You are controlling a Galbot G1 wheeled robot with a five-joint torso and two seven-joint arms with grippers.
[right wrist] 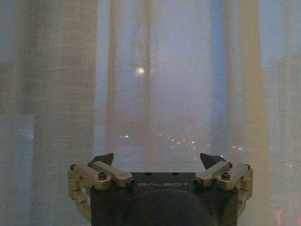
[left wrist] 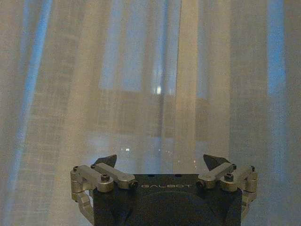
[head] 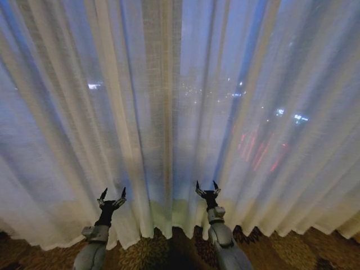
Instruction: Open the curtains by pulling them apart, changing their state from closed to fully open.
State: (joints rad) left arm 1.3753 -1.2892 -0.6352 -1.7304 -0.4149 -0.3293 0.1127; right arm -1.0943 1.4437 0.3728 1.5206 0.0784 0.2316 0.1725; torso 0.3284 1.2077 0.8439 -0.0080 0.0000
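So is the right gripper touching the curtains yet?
Cannot tell. In the head view the open right gripper overlaps the curtains, but no gap or contact shows plainly; in the right wrist view nothing lies between its fingers.

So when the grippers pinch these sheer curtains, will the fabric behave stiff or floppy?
Likely floppy: the curtains hang in soft pleats with a wavy hem. Probably light, since city lights show through. It may slip from the open left gripper or right gripper.

Carpet [head: 169, 250]: dark, with a leafy gold pattern, lying low in the head view beneath and between the two end effectors.
City lights [head: 236, 90]: small white glints far beyond the end effectors, high and toward the right.
Red glow [head: 259, 152]: slanted streaks above and right of the right end effector.
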